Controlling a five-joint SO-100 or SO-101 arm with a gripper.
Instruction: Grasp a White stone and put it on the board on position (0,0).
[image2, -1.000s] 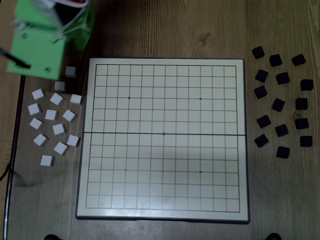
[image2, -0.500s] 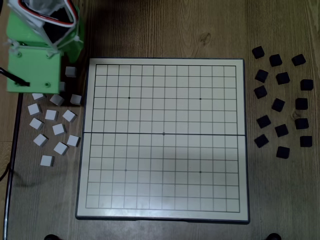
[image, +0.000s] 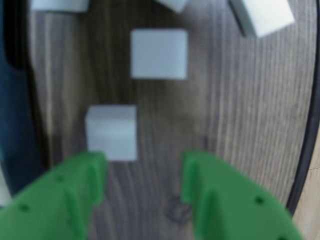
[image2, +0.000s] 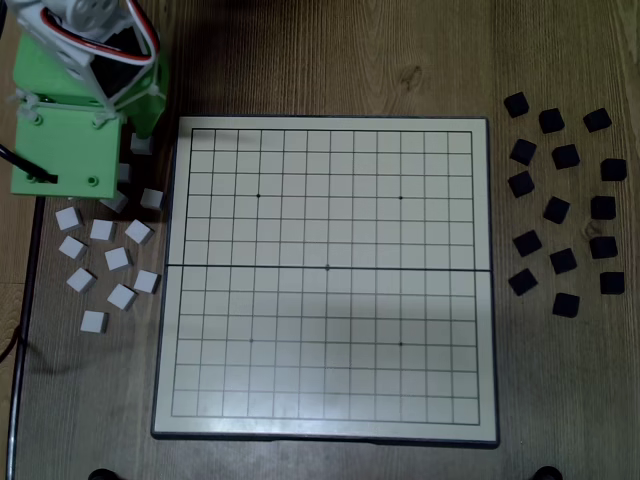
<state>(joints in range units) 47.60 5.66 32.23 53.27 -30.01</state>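
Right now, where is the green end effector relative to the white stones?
In the fixed view the green end effector hangs at the upper left, over the top of the small white square stones, left of the cream gridded board.

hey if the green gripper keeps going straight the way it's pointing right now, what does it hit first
Probably bare wooden table. The open green gripper points down at it, with the gap between the fingers showing only wood grain. The nearest small white square stone sits just off the left finger in the wrist view, so depending on depth that fingertip might clip it.
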